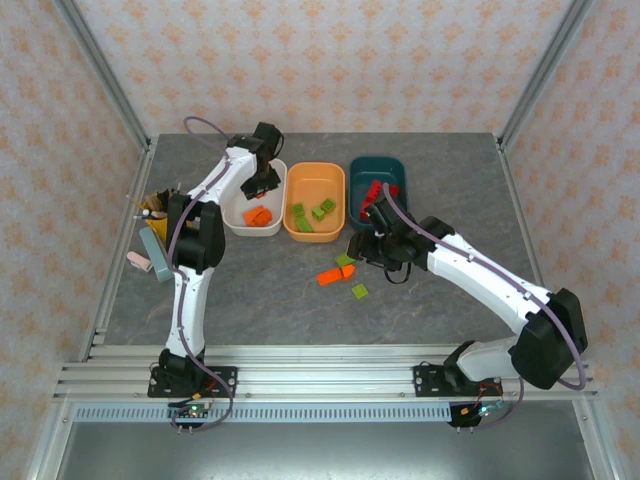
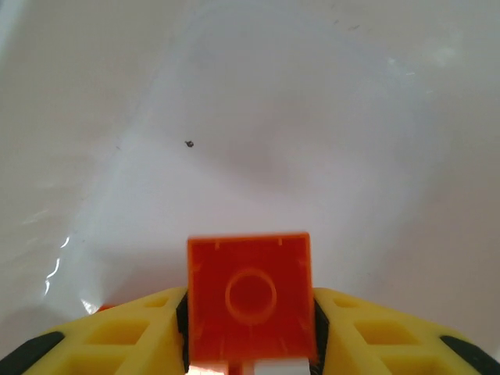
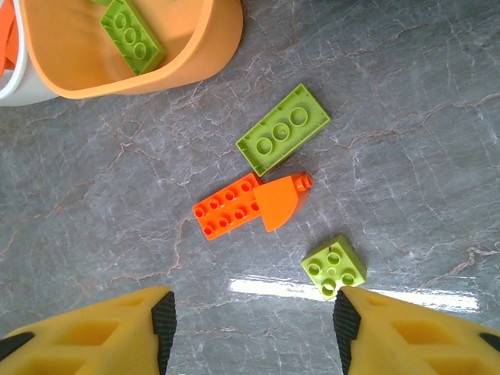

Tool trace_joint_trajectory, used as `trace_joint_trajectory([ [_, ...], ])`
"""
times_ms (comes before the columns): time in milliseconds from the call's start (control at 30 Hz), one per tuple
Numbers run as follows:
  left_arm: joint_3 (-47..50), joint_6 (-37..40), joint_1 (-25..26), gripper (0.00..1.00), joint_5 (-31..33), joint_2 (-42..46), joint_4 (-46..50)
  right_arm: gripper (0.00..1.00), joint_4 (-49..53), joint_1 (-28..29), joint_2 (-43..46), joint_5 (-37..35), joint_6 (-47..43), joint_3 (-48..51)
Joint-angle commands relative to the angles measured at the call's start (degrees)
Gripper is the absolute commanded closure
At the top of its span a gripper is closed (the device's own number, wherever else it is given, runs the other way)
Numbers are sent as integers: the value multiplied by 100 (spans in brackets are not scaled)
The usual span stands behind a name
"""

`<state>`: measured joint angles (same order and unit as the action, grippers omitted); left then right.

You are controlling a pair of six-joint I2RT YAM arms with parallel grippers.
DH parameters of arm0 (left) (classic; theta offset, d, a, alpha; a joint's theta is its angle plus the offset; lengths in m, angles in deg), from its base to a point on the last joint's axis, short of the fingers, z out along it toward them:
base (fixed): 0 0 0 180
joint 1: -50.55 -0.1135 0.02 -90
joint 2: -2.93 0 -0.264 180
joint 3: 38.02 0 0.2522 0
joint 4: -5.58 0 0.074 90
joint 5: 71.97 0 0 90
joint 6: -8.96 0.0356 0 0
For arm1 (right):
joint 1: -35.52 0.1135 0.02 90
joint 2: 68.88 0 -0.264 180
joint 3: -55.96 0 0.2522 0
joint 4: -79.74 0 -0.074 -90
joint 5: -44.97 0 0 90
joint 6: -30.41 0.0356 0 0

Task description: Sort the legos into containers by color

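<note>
Three containers stand in a row: a white tub (image 1: 240,222) with orange legos (image 1: 258,216), an orange tub (image 1: 335,185) with lime legos (image 1: 310,212), and a teal tub (image 1: 385,165) with red legos (image 1: 372,192). My left gripper (image 1: 262,182) hangs over the white tub (image 2: 258,117), opening to release an orange lego (image 2: 250,293). My right gripper (image 3: 254,320) is open above the table. Below it lie an orange lego (image 3: 250,205), a long lime lego (image 3: 282,139) and a small lime lego (image 3: 334,268) close to its right fingertip.
A yellow cup with pens (image 1: 155,205) and some flat items (image 1: 150,255) sit at the left edge beside the left arm. Metal frame posts rise at the back corners. The orange tub's rim (image 3: 180,74) lies just beyond the loose legos.
</note>
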<state>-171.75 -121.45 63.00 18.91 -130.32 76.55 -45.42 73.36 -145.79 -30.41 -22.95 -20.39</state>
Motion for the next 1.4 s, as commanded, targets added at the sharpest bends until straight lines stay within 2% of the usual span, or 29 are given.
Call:
trace_joint_trajectory([
  [0,-203,83,-23,55,-245,-60,-61,42,102,17,-121,-234,202,-79],
  [300,-176,-24,-23,46,-153,265,95,38,78,4,-997,-418,827,-111],
  [567,539,-121,230,36,172,1697,121,37,526,18,-1418,-573,1086,-343],
  [700,1385,-3,655,34,289,2731,3,39,1073,256,-1488,-507,423,-525],
  [833,2616,49,1015,31,-127,3789,-358,34,1342,582,-1764,-381,-671,-523],
  [1033,4259,-57,1512,29,-447,5410,-678,27,1672,644,-2328,-922,-1996,-746],
  [1133,4735,-222,1681,29,-431,6024,-558,27,1611,636,-2599,-931,-2294,-872],
  [1267,5166,-459,1768,29,-431,6588,-391,34,1404,550,-2907,-723,-2366,-931],
  [1367,5395,-606,1825,29,-383,6889,-349,43,1300,509,-3064,-608,-2408,-989],
])
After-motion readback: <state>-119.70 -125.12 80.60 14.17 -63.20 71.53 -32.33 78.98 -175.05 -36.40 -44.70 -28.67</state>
